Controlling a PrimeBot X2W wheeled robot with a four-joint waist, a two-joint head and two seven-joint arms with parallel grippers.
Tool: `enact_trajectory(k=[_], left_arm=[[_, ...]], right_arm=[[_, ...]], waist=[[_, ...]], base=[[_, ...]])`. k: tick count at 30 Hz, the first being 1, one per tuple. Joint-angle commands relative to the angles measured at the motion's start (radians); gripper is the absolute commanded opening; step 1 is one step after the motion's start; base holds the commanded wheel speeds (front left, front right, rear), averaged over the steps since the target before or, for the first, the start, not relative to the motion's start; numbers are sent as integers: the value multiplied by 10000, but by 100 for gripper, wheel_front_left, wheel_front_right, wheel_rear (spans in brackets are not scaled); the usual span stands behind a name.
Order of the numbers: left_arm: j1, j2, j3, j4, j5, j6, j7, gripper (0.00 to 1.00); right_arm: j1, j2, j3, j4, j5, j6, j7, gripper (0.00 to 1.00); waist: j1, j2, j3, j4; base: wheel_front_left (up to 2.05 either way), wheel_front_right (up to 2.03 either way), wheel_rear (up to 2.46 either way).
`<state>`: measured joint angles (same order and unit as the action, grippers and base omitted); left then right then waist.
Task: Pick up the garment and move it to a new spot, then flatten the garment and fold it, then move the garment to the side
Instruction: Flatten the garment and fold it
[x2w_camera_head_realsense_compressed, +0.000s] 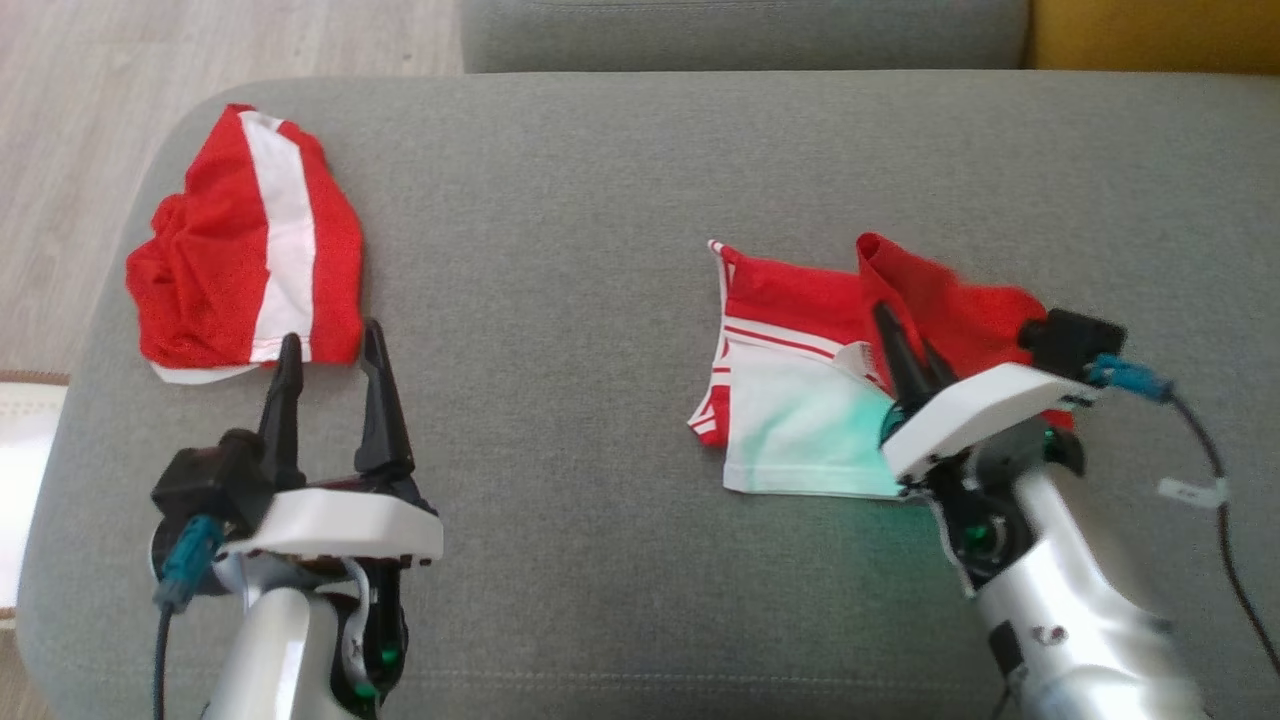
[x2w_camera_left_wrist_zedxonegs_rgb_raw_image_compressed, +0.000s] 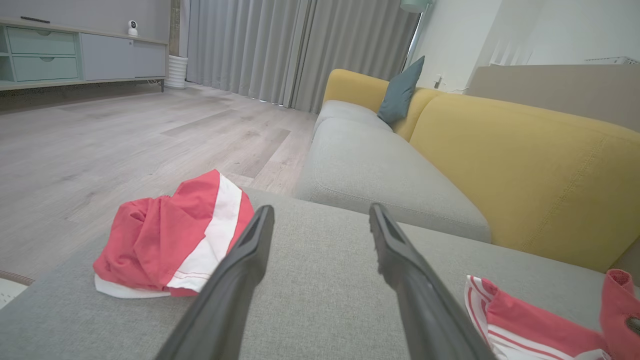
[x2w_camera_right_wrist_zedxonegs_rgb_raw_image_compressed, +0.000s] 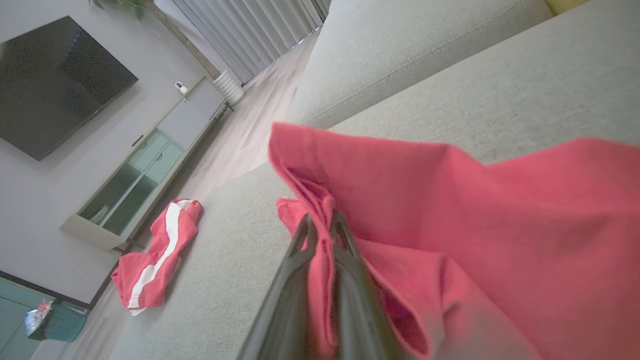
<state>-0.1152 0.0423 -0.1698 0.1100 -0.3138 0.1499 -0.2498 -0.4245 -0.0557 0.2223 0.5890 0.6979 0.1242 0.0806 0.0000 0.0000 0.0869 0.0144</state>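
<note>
The garment (x2w_camera_head_realsense_compressed: 800, 300), red with white stripes and a white lining, lies partly folded on the right of the grey cushion (x2w_camera_head_realsense_compressed: 580, 260). My right gripper (x2w_camera_head_realsense_compressed: 905, 345) is shut on a raised red fold of it; the right wrist view shows the cloth (x2w_camera_right_wrist_zedxonegs_rgb_raw_image_compressed: 500, 225) pinched between the fingers of the right gripper (x2w_camera_right_wrist_zedxonegs_rgb_raw_image_compressed: 322, 222). Its striped edge (x2w_camera_left_wrist_zedxonegs_rgb_raw_image_compressed: 520, 320) also shows in the left wrist view. My left gripper (x2w_camera_head_realsense_compressed: 331, 338) hovers open and holds nothing, close to the near edge of a second red garment with a white band (x2w_camera_head_realsense_compressed: 220, 250).
The second garment (x2w_camera_left_wrist_zedxonegs_rgb_raw_image_compressed: 165, 240) lies bunched near the cushion's far-left corner, beside the wooden floor (x2w_camera_head_realsense_compressed: 80, 150). A yellow sofa back (x2w_camera_left_wrist_zedxonegs_rgb_raw_image_compressed: 525, 165) runs along the right. Bare grey cushion lies between the two garments. A cable (x2w_camera_head_realsense_compressed: 1215, 470) trails from my right wrist.
</note>
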Motion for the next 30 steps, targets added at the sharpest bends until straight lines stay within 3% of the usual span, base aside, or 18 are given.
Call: enact_trajectory(k=[1,11,20,22,30], left_arm=[[-241,80,251,-264,-64,44,-120,100],[-316,80,-1,-157,-91,57,-120,100],[-333,79,-28,-96,-120,78,-120,100],[-339,79,-12,-65,-112,72,-120,100],[-392,79,154,-96,-93,106,-120,100]], right_arm=[[-583,53,340,-196,46,65,-294,0],[-1835,54,2853,2299,2204,65,-2161,0],[-2412,54,5218,3195,4160,65,-2961,0],[-2504,54,5789,3246,4445,65,-3055,100],[-3292,54,7035,3816,4838,65,-3366,100]], waist=[[0,0,19,71],[0,0,254,492],[0,0,370,625],[0,0,377,605],[0,0,228,309]], base=[[0,0,0],[0,0,0],[0,0,0],[0,0,0],[0,0,0]])
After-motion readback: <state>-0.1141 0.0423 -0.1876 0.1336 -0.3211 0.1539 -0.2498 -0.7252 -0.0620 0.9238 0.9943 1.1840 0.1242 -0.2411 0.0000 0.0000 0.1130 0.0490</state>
